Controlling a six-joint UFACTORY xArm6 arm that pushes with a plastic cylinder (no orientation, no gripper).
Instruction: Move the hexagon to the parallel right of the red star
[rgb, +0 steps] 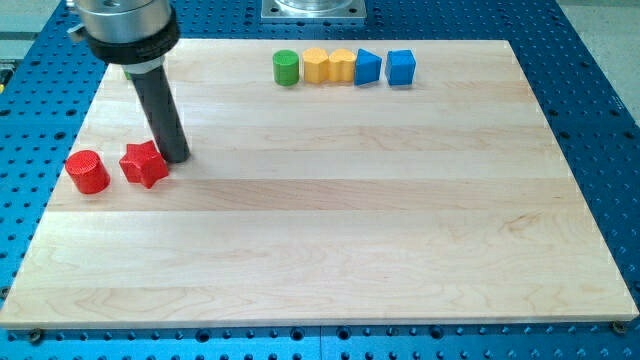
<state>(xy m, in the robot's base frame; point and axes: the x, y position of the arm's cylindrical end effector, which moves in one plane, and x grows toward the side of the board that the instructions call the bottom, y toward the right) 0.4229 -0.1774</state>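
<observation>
The red star (143, 164) lies near the wooden board's left edge. My tip (177, 157) stands right beside the star's right side, touching it or nearly so. A row of blocks sits at the view's top: a green cylinder (286, 68), a yellow block that looks hexagonal (316, 66), a second rounded yellow block (342, 66) touching it, a blue angular block (368, 66) and a blue cube (401, 67). The tip is far to the left of and below this row.
A red cylinder (87, 172) stands just left of the star. The rod's wide dark mount (125, 30) hangs over the board's top left corner. The board (330, 250) rests on a blue perforated table (600, 120).
</observation>
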